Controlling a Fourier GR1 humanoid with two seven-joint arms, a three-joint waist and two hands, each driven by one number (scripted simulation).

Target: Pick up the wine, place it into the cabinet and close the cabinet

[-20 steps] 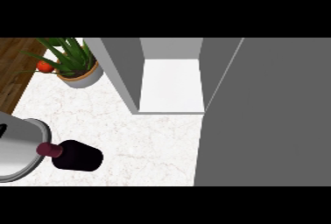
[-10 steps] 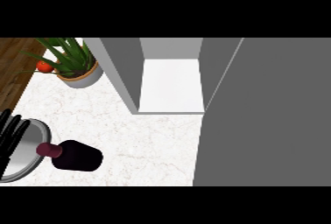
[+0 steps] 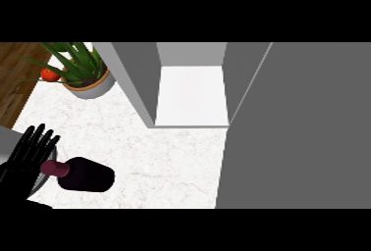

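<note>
The wine bottle stands on the white marble counter at the lower left, dark-bodied with a maroon cap, seen from above. My left hand rises from the lower left edge with straight, spread fingers, just left of the bottle's neck and partly behind it. I cannot tell whether it touches the bottle. The cabinet stands open at the top centre, showing a bare white shelf. Its grey door swings out and fills the right side. My right hand does not show.
A potted green plant stands at the counter's back left, with a small red object beside it. A grey round object lies under my left hand at the left edge. Wooden floor lies beyond the counter's left edge.
My left hand has come up from the lower left edge over the grey round object, to beside the bottle's neck. The bottle and cabinet door have not moved.
</note>
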